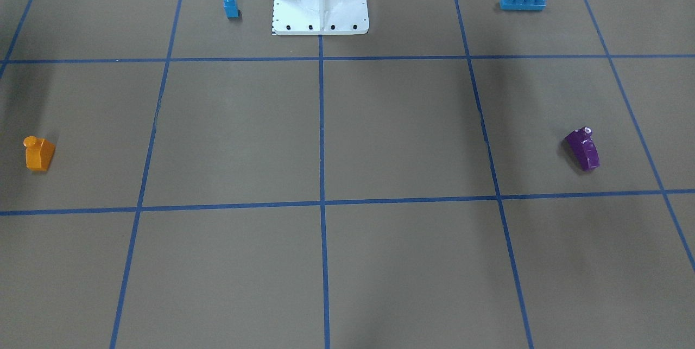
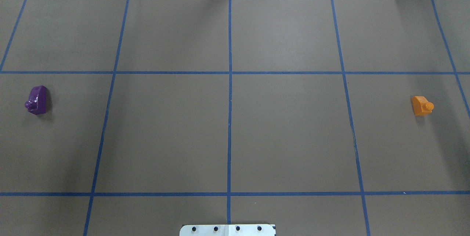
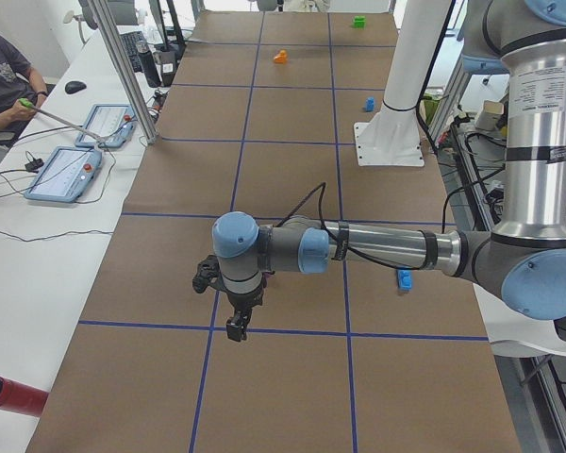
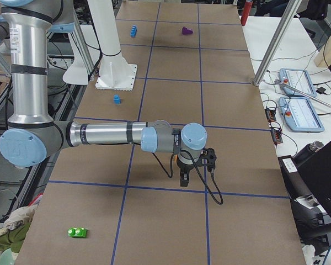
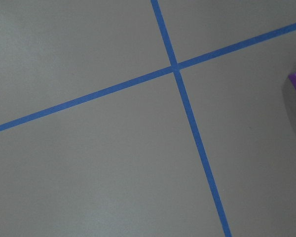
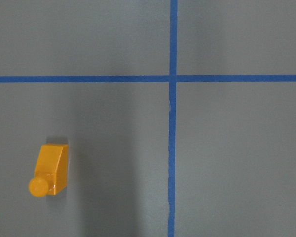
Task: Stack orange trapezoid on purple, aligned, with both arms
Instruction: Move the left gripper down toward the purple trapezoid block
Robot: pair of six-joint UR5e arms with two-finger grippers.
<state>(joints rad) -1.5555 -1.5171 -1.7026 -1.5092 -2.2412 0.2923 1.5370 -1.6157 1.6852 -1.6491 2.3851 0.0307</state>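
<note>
Brown gridded table (image 2: 286, 137): we see orange trapezoid (image 2: 420, 105) far right, purple (image 2: 38, 99) far left, well apart. For left gripper (image 3: 236, 327) and right gripper (image 4: 185, 180) we cannot tell jaw spread. Risk, we judge: glossy slopes slip, stack misaligns.

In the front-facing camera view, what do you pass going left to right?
The glossy orange sloped brick, small blue single-stud brick, white robot base, long blue four-stud brick, glossy purple sloped brick.
</note>
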